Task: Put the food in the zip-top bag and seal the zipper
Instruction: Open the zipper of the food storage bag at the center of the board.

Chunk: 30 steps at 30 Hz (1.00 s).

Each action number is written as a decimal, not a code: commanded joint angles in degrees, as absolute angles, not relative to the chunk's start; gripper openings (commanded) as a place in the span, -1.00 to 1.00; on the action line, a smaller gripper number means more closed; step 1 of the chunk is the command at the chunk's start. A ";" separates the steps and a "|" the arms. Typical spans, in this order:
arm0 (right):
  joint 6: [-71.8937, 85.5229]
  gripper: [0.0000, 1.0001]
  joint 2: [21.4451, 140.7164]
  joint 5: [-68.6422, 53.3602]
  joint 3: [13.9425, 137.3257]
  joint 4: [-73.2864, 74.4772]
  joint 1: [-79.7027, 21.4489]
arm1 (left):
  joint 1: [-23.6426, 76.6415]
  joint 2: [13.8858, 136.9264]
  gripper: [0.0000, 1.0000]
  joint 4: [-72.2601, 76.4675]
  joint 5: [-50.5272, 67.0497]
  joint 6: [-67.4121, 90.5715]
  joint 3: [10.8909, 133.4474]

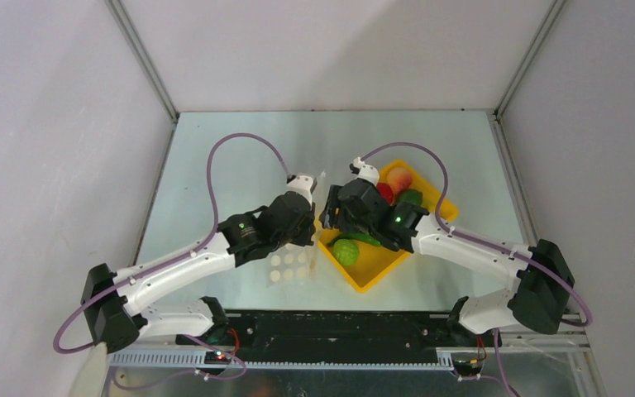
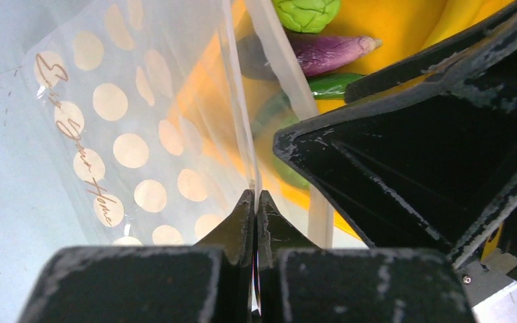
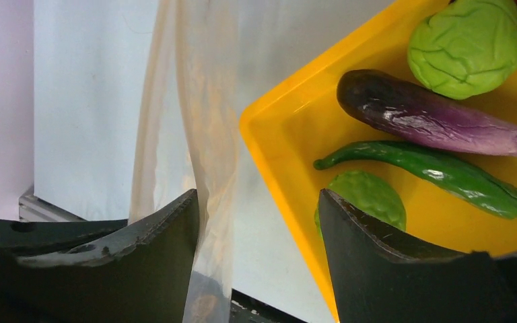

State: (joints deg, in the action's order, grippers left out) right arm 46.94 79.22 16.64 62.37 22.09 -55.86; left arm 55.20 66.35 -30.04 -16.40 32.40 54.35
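Note:
The zip-top bag (image 1: 293,266), clear with white dots, lies between the arms with its mouth edge lifted. My left gripper (image 1: 316,213) is shut on one lip of the mouth (image 2: 242,134). The other lip with the white zipper strip (image 2: 293,87) stands just right of it. My right gripper (image 3: 259,202) is open and empty, its left finger touching the hanging bag film (image 3: 209,134). The food lies in the yellow tray (image 3: 289,134): purple eggplant (image 3: 431,118), green chili pepper (image 3: 444,171), two green round fruits (image 3: 468,47) (image 3: 370,195), red tomato (image 1: 385,192) and peach (image 1: 398,177).
The yellow tray (image 1: 372,277) sits right of centre, its near-left corner close to the bag. The right gripper body (image 2: 410,155) fills the right side of the left wrist view, close to my left fingers. White walls enclose the table on three sides.

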 commanded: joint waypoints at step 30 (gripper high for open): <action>47.78 -1.00 87.10 18.57 65.65 26.25 -54.15 | 53.84 76.39 -1.00 -68.58 -66.80 39.86 79.83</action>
